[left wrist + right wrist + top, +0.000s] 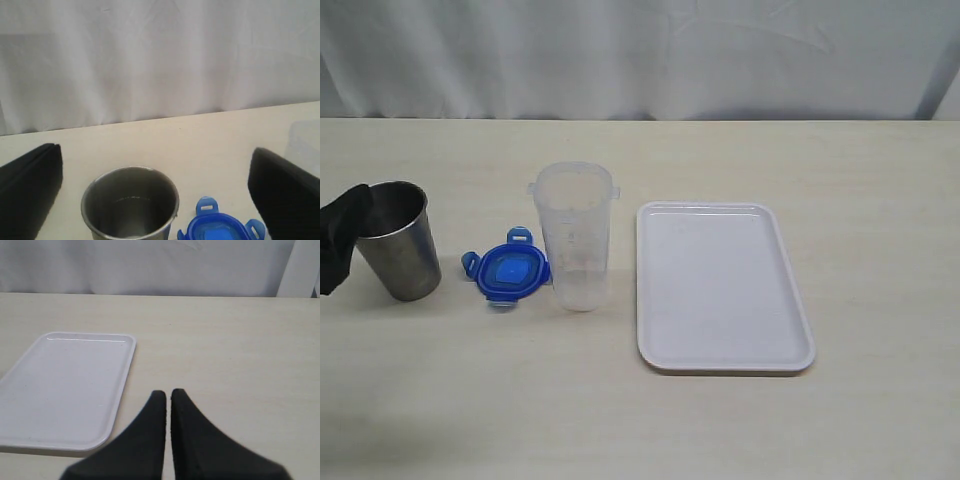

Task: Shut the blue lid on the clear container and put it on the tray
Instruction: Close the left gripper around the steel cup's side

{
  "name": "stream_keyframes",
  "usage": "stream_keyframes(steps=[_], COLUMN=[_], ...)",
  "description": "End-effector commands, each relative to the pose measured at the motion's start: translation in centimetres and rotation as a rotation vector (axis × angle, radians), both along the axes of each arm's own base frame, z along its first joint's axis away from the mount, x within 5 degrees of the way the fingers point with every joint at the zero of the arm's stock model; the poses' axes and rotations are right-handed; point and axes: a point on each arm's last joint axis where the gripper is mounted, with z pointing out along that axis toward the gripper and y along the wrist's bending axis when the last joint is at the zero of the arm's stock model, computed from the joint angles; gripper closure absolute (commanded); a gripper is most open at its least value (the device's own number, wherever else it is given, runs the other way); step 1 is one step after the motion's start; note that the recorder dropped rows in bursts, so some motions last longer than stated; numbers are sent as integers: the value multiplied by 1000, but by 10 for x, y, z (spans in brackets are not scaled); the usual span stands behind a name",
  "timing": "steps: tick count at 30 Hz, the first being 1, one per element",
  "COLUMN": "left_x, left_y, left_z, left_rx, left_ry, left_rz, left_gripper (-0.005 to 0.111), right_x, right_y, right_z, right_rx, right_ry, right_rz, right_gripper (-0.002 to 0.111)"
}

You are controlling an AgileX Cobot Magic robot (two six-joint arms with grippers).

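Nothing sits between my left gripper's [156, 152] fingers yet: the steel cup [130, 200] is upright, with my jaws spread wide short of it and above it; the blue lid [217, 227] lies flat on the table [640, 420] just beside the cup; the clear container [575, 235] stands upright and uncapped just past the lid, near the tray [65, 385] but off it; my right gripper [167, 394] is pressed together, holding nothing, beside the tray.

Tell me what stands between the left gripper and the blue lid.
The steel cup does: it stands upright on the table right by the open left gripper, with the blue lid lying on its far side, beside the clear container.
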Motion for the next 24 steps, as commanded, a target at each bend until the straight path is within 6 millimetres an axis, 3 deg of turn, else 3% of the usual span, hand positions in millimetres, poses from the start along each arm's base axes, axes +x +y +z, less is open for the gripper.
stream_keyframes(steps=[1,24], left_x=[7,33], left_y=[-2,-2], left_z=[-6,-69], left_rx=[-18,58], left_ry=[-9,127], left_rz=[-14,-45], left_gripper=[2,2], right_x=[0,0], right_y=[0,0], right_z=[0,0], right_rx=[-3,-3], right_ry=[-6,-6], right_rz=[3,3], right_gripper=[104,104])
